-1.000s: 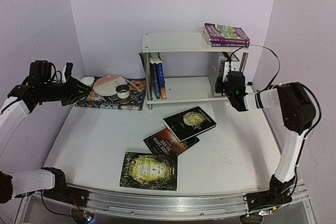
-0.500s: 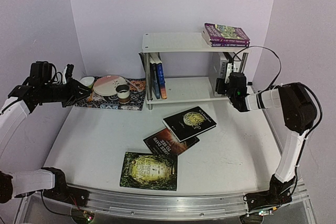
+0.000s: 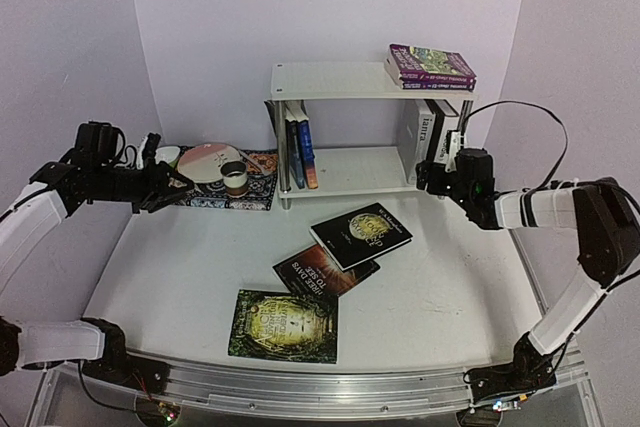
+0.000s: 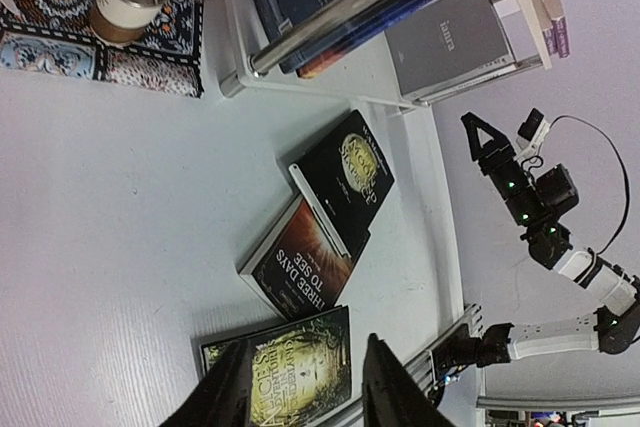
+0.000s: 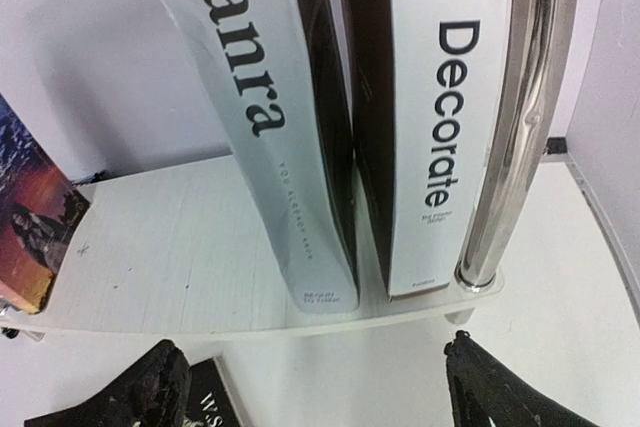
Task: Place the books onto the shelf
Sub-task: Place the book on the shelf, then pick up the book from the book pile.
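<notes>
The white shelf (image 3: 345,81) stands at the back of the table. On its lower tier, at the right end, a grey book (image 5: 265,97) and a white "Decorate" book (image 5: 440,97) stand upright by a chrome leg (image 5: 510,117). My right gripper (image 5: 320,397) is open just in front of them and holds nothing. Two purple books (image 3: 431,65) lie on the top tier, and dark blue books (image 3: 297,152) stand at the lower left. A black book (image 3: 361,234), a "Three Days to See" book (image 3: 325,272) and a green book (image 3: 284,325) lie on the table. My left gripper (image 4: 300,387) hovers open and empty at the far left.
A patterned mat (image 3: 200,195) left of the shelf carries a plate (image 3: 208,162) and a cup (image 3: 234,178). Purple walls close in on both sides. The right arm's black cable (image 3: 520,107) loops beside the shelf's right legs.
My right gripper has opened, let go of the grey book and drawn back from the shelf. My left gripper has shifted slightly right.
</notes>
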